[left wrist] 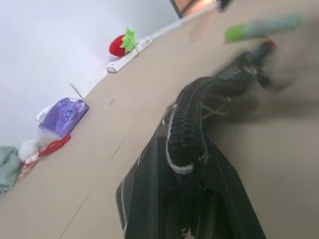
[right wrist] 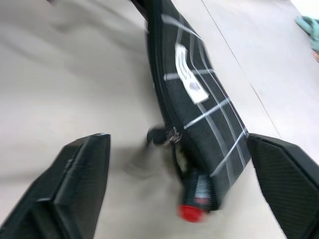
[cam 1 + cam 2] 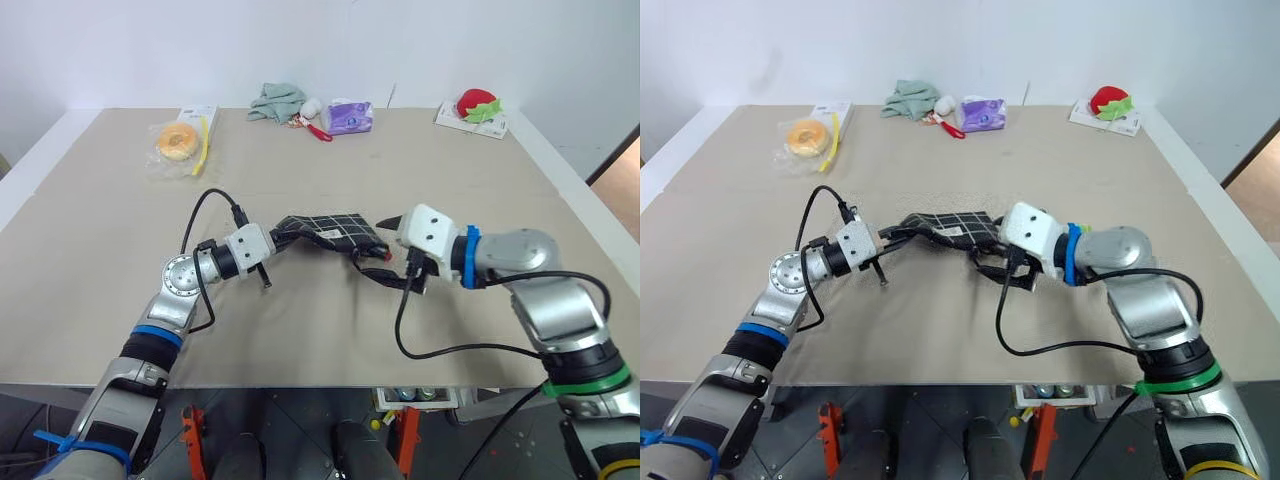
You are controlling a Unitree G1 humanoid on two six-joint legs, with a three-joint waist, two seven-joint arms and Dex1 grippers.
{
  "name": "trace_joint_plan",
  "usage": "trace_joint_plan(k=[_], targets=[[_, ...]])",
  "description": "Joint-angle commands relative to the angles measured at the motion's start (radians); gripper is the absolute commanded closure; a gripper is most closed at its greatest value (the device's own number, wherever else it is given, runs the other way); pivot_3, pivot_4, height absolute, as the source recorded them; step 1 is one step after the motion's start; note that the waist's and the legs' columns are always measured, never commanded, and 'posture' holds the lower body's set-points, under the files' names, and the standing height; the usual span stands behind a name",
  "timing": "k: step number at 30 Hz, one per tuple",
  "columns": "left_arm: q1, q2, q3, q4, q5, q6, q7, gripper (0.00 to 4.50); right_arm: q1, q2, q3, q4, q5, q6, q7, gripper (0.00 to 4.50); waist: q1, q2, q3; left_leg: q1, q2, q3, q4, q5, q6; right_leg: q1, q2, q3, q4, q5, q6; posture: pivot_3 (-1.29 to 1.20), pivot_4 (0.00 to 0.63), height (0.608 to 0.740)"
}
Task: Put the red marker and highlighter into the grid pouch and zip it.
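Right gripper [image 2: 177, 189] is hovering with jaws spread wide, holding nothing. Red marker [image 2: 195, 201], black barrel, is poking from the soft grid pouch [image 3: 325, 232] mid-table. Left gripper [image 3: 275, 240] is clamping shut on the pouch's 9 o'clock end. Mint highlighter [image 1: 261, 26] is lying beyond.

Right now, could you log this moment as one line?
left gripper: shut on grid pouch | right gripper: open | red marker: sticking out of pouch
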Motion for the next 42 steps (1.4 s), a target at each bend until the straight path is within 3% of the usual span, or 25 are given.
trace_joint_plan(k=[1,10,13,17,24,30,42], targets=[[-0.012,-0.011,0.056,-0.069,-0.073,0.069,-0.012,4.5,-0.052,-0.035,-0.122,-0.053,0.124,0.079,0.036,0.1,0.0,0.0,0.0,0.0,0.0,0.0,0.0,0.0,0.0,0.0,0.0,0.0,0.0,0.0,0.0,0.0,0.15,0.739],[-0.04,-0.065,0.176,-0.2,-0.279,0.353,-0.003,4.5,-0.088,-0.054,-0.16,0.146,0.003,-0.041,-0.138,0.1,0.002,0.0,0.0,0.0,0.0,0.001,0.0,0.0,0.0,0.0,0.0,0.0,0.0,0.0,0.0,0.0,0.15,0.739],[-0.041,-0.065,0.168,-0.22,-0.259,0.366,-0.011,4.5,-0.058,-0.063,-0.133,0.107,0.021,-0.031,-0.102,1.41,0.001,0.0,0.0,0.0,0.0,0.0,0.0,0.0,0.0,-0.001,0.001,0.0,0.0,0.0,0.0,0.0,0.15,0.739],[-0.019,-0.068,0.154,-0.23,-0.236,0.362,-0.019,4.5,-0.036,-0.063,-0.161,0.036,0.099,0.032,-0.066,3.48,0.002,0.0,0.0,0.0,0.0,0.0,0.0,0.0,0.0,0.0,0.0,0.0,0.0,0.0,0.0,0.0,0.15,0.739],[0.005,-0.079,0.141,-0.244,-0.212,0.359,-0.02,4.5,-0.027,-0.071,-0.152,-0.002,0.123,0.077,-0.075,3.48,0.002,0.0,0.0,0.0,0.0,0.0,0.0,0.0,0.0,0.0,0.0,0.0,0.0,0.0,0.0,0.0,0.15,0.739],[0.016,-0.081,0.136,-0.247,-0.195,0.359,-0.021,4.5,-0.016,-0.063,-0.146,-0.034,0.157,0.109,-0.073,0.86,0.002,0.0,0.0,0.0,0.0,0.0,0.0,0.0,0.0,0.0,0.0,0.0,0.0,0.0,0.0,0.0,0.15,0.739],[0.016,-0.085,0.138,-0.25,-0.192,0.361,-0.022,4.5,0.029,-0.059,-0.05,-0.058,0.09,0.09,-0.091,0.86,0.003,0.0,0.0,0.0,0.0,0.001,0.0,0.0,0.0,0.0,0.0,0.0,0.0,0.0,0.0,0.0,0.15,0.739]])
